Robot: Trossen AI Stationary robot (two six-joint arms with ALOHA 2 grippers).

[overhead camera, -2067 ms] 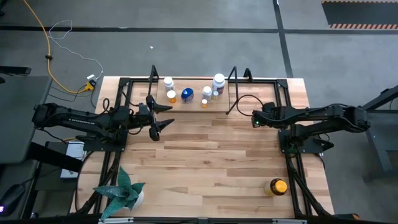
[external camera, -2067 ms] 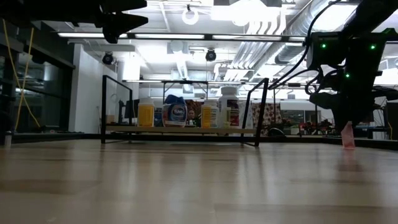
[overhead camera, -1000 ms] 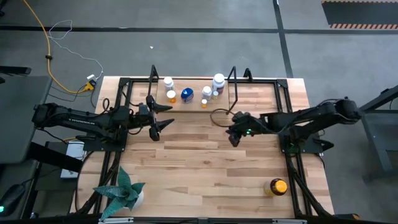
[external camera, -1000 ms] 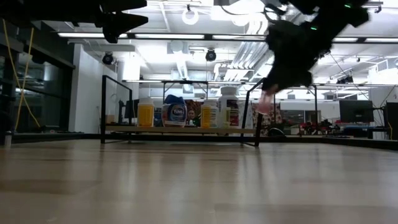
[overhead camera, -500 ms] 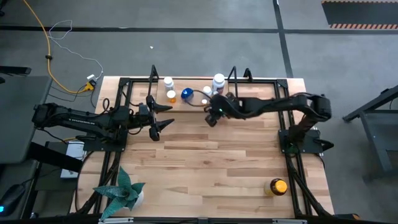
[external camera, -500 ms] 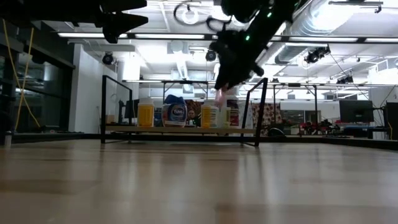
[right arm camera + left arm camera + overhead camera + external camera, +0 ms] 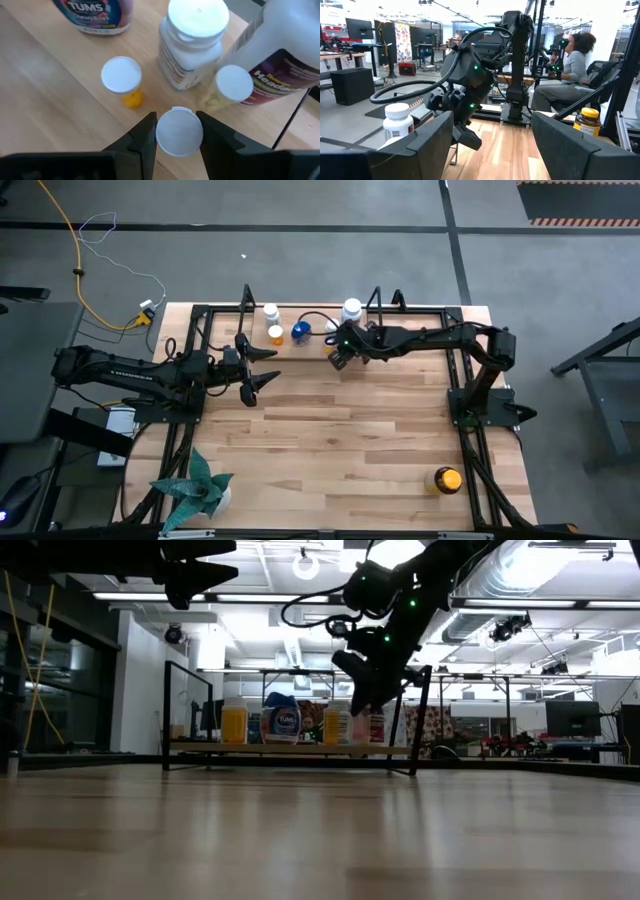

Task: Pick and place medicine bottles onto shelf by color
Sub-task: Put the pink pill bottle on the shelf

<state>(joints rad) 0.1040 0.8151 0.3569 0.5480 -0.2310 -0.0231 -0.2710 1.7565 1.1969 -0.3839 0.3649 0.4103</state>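
Waiting over the left half of the wooden counter (image 7: pixel 330 430), the left hand (image 7: pixel 262 366) hangs with its two fingers spread apart and nothing between them. Near the front left corner of the counter stands a teal spiky potted plant (image 7: pixel 200 485).

Along the far edge sits the black wire shelf (image 7: pixel 245 302) with its wooden floor. On it, from the left, the high view shows a white-capped bottle (image 7: pixel 270 311), a small orange bottle (image 7: pixel 276 334) and a blue bottle (image 7: pixel 300 331). The right arm reaches in across the shelf's right half, and the right hand (image 7: pixel 339 357) is at the shelf's front edge, fingers pointing down. In the right wrist view those fingers are clenched on either side of a small white-capped bottle (image 7: pixel 179 131), which is held above the shelf floor. Around it on the shelf are a short yellow bottle with a white cap (image 7: pixel 121 80), a white bottle (image 7: pixel 192 45), another small white-capped bottle (image 7: pixel 232 86) and a large white bottle with a purple label (image 7: pixel 280 55) just beside that.

Well apart from all this, near the counter's front right corner, stands a larger amber bottle with a yellow cap (image 7: pixel 443 479).
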